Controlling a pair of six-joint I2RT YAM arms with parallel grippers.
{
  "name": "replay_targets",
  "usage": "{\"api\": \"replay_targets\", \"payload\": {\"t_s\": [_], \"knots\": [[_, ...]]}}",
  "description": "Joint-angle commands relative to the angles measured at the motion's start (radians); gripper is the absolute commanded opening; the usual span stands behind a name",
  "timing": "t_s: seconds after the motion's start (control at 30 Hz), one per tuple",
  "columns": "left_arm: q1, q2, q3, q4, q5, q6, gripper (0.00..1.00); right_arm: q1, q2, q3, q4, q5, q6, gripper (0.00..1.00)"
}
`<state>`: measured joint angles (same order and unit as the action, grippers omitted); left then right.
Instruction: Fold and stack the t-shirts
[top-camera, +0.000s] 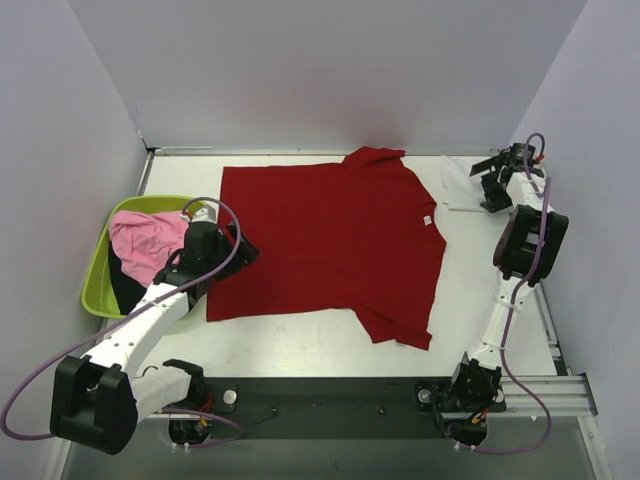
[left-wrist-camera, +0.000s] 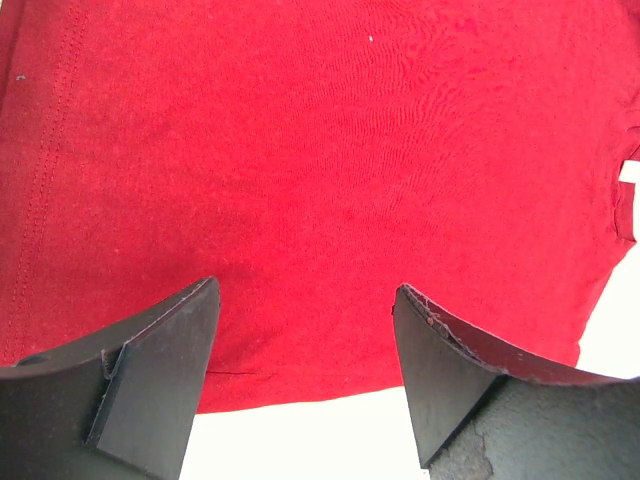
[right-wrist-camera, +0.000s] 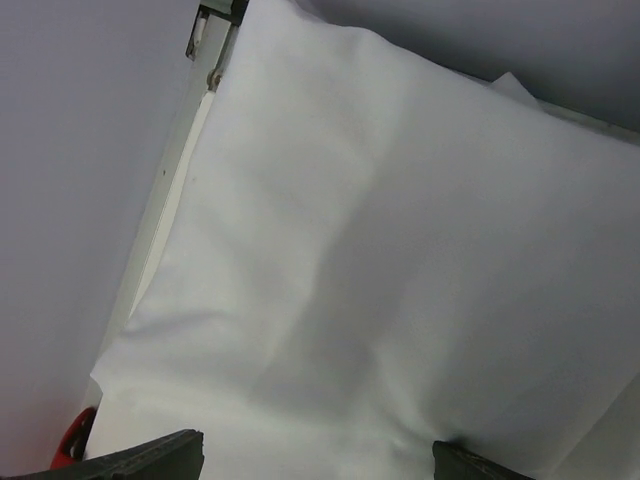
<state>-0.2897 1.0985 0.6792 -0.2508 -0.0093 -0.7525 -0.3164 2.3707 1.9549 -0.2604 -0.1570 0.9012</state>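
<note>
A deep red t-shirt (top-camera: 330, 240) lies spread flat in the middle of the table. My left gripper (top-camera: 232, 252) hovers over its left hem edge. In the left wrist view the gripper (left-wrist-camera: 305, 340) is open and empty, with the red t-shirt (left-wrist-camera: 320, 170) under it. A folded white t-shirt (top-camera: 462, 182) lies at the back right. My right gripper (top-camera: 488, 172) is over it, and in the right wrist view the gripper (right-wrist-camera: 318, 465) is open above the white t-shirt (right-wrist-camera: 400, 250). A pink t-shirt (top-camera: 145, 240) and a black t-shirt (top-camera: 125, 290) lie crumpled in the tub.
A lime-green plastic tub (top-camera: 95, 290) stands at the left, close to the left arm. Walls close in the table at the back, left and right. A bare strip of table (left-wrist-camera: 300, 440) shows below the red hem.
</note>
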Motion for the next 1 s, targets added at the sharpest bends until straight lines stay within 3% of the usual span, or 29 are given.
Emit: {"api": "replay_targets", "payload": {"t_s": [0.0,0.13,0.27,0.4,0.6,0.83,0.97], "knots": [[-0.008,-0.005,0.014,0.041,0.002,0.016,0.80,0.020,-0.105,-0.138,0.091,-0.022,-0.041,1.00],[-0.011,-0.023,0.010,0.039,-0.001,0.016,0.80,0.062,-0.203,-0.230,0.127,0.008,-0.077,1.00],[-0.019,-0.051,0.014,0.022,-0.018,0.022,0.80,0.121,-0.400,-0.462,0.322,0.022,-0.076,1.00],[-0.022,-0.081,0.028,-0.007,-0.044,0.036,0.80,0.232,-0.602,-0.677,0.431,0.187,-0.175,1.00],[-0.025,-0.083,0.034,-0.056,-0.029,0.044,0.81,0.310,-0.864,-0.813,0.343,0.177,-0.186,1.00],[-0.034,-0.057,0.029,-0.197,-0.099,0.053,0.80,0.548,-1.174,-0.994,0.184,0.250,-0.258,1.00],[-0.032,-0.061,0.020,-0.255,-0.149,0.028,0.80,0.624,-1.303,-1.079,0.132,0.263,-0.263,1.00]]}}
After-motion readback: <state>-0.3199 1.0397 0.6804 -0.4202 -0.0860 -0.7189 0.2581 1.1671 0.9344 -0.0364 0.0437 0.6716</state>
